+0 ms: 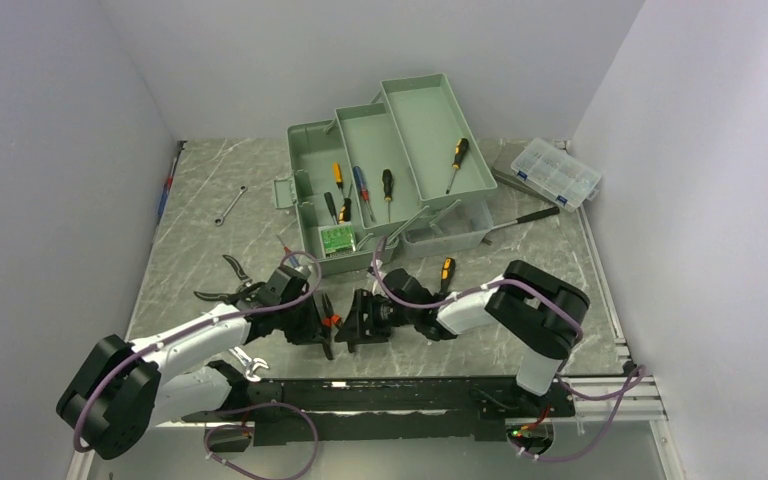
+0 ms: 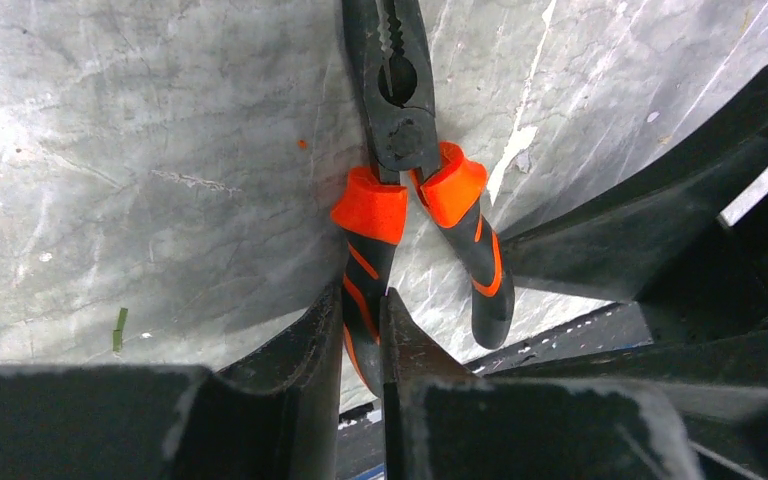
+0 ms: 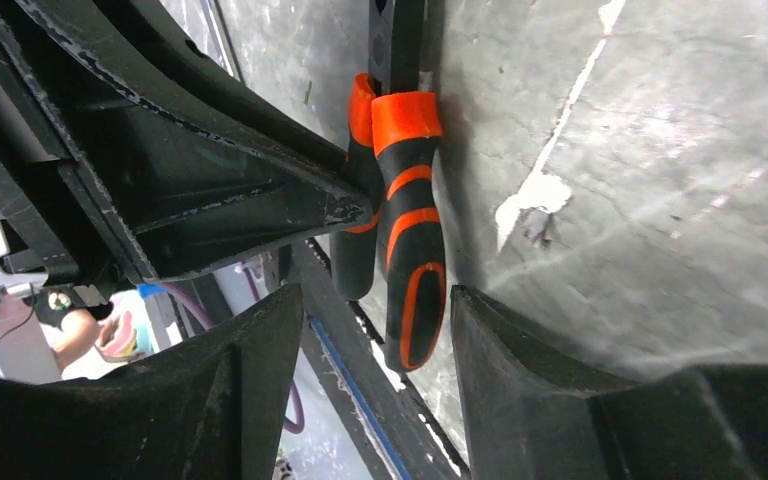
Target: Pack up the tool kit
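Observation:
The sage-green toolbox (image 1: 390, 165) stands open at the back, its trays folded out with several screwdrivers (image 1: 388, 187) in them. Black pliers with orange-and-black handles (image 1: 327, 327) lie on the table between my two grippers. My left gripper (image 1: 315, 322) is shut on one handle of the pliers (image 2: 397, 120); its fingers (image 2: 315, 340) pinch that handle near its end. My right gripper (image 1: 353, 322) is open, and in the right wrist view the gripper (image 3: 375, 292) has the other pliers handle (image 3: 412, 230) between its spread fingers without touching it.
A clear organizer box (image 1: 557, 172) sits at the back right. Black cutters (image 1: 225, 288), a wrench (image 1: 230, 204) and a second wrench (image 1: 250, 362) lie on the left. An orange-handled screwdriver (image 1: 446, 272) lies by the right arm. A long black tool (image 1: 525, 217) lies beside a translucent tray (image 1: 447, 230).

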